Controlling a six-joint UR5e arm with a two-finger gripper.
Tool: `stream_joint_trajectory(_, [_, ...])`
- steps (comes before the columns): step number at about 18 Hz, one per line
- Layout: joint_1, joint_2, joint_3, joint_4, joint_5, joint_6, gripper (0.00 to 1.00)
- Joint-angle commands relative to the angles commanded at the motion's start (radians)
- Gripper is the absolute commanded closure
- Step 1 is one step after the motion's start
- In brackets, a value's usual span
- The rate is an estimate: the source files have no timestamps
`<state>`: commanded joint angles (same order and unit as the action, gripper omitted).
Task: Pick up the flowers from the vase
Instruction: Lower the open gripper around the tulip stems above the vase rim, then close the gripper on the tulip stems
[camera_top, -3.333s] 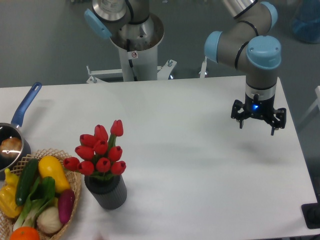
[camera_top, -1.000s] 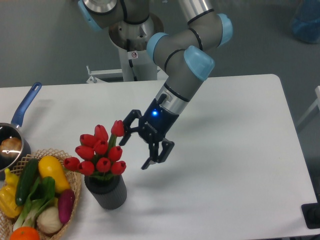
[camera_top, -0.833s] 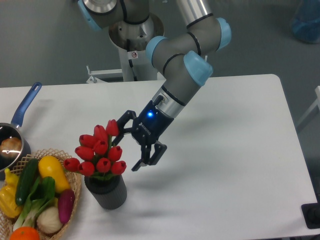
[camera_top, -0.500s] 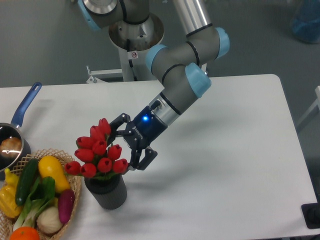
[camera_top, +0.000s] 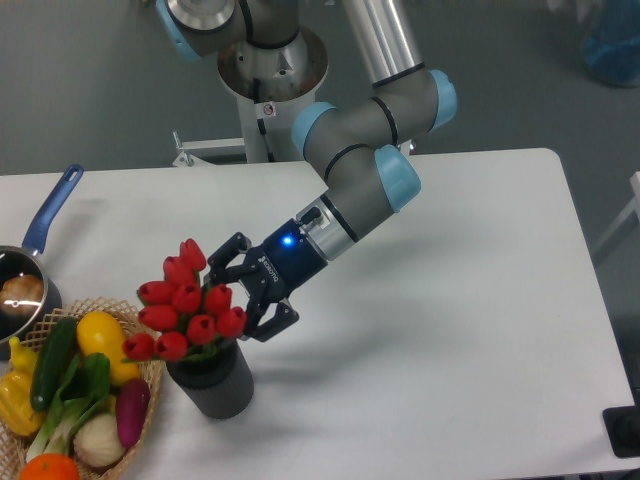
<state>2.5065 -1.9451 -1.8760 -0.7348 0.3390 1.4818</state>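
A bunch of red tulip flowers (camera_top: 185, 308) stands in a dark grey ribbed vase (camera_top: 211, 384) near the table's front left. The bunch leans to the left. My gripper (camera_top: 243, 290) comes in sideways from the right and presses against the right side of the buds. Its jaws are spread, one finger above (camera_top: 226, 250) and one below (camera_top: 270, 325), with the rightmost buds between them. The stems are mostly hidden behind the buds and the vase mouth.
A wicker basket (camera_top: 150, 365) of vegetables (camera_top: 75, 385) sits just left of the vase, touching distance away. A blue-handled saucepan (camera_top: 25, 280) lies at the left edge. The robot's grey base column (camera_top: 270, 90) stands behind the table.
The arm swung from the table's right side over to the flowers. In the last second the open gripper pushed left into the bunch, tilting the buds leftward.
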Motion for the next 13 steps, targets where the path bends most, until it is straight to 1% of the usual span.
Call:
stream_joint_trajectory(1, [0.002, 0.0, -0.002, 0.0, 0.0, -0.002, 0.92])
stream_joint_trajectory(3, [0.006, 0.002, -0.005, 0.0, 0.0, -0.002, 0.98])
stream_joint_trajectory(10, [0.012, 0.005, 0.0, -0.002, -0.005, -0.009, 0.99])
stream_joint_trajectory(13, [0.026, 0.011, 0.003, -0.002, -0.058, -0.012, 0.99])
